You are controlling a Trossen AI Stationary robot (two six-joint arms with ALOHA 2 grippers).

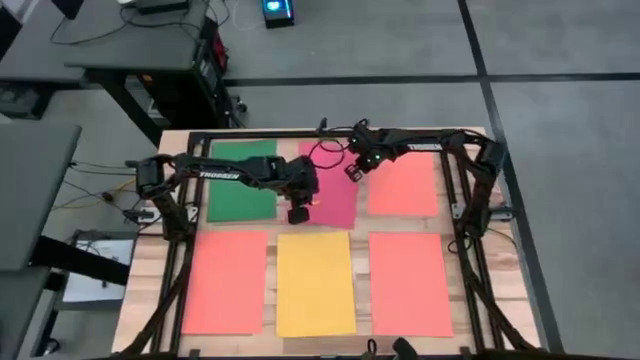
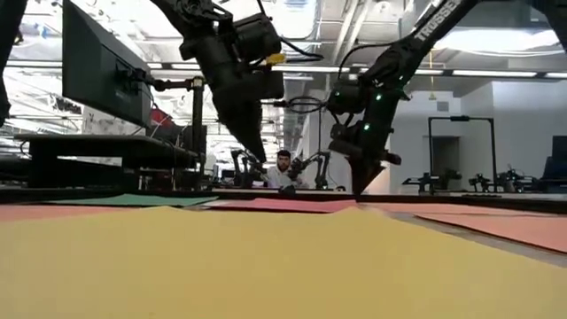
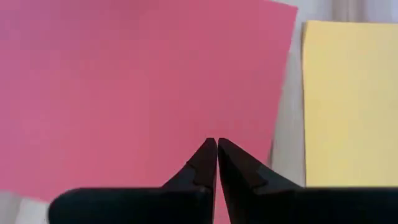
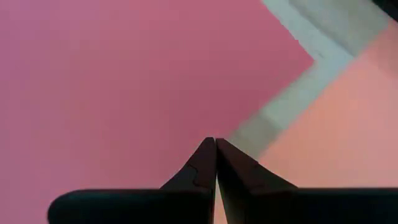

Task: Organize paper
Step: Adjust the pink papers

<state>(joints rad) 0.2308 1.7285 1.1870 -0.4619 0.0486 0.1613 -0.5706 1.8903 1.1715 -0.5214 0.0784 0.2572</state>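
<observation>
Six sheets of paper lie flat on the table. Green (image 1: pixel 240 190), pink-red (image 1: pixel 338 200) and orange (image 1: pixel 403 185) sheets form the far row. Orange (image 1: pixel 225 280), yellow (image 1: pixel 315 283) and orange (image 1: pixel 410 283) sheets form the near row. The pink-red sheet lies slightly askew. My left gripper (image 1: pixel 298 214) is shut over the pink-red sheet's near left corner and stands well above it in the low view (image 2: pixel 262 159). My right gripper (image 1: pixel 353 172) is shut over the same sheet's right edge (image 4: pixel 261 118), its tip low near the paper (image 2: pixel 361 191). My right gripper points down at the pink-red sheet near its right edge (image 4: pixel 236 124) with shut fingers. I cannot tell whether the tips touch the paper.
A black frame (image 1: pixel 470 200) runs along the table's sides and far edge, where both arms are mounted. Narrow strips of bare wood (image 1: pixel 360 235) separate the sheets. Beyond the table stand desks, monitors and other robot arms, with a person seated far behind.
</observation>
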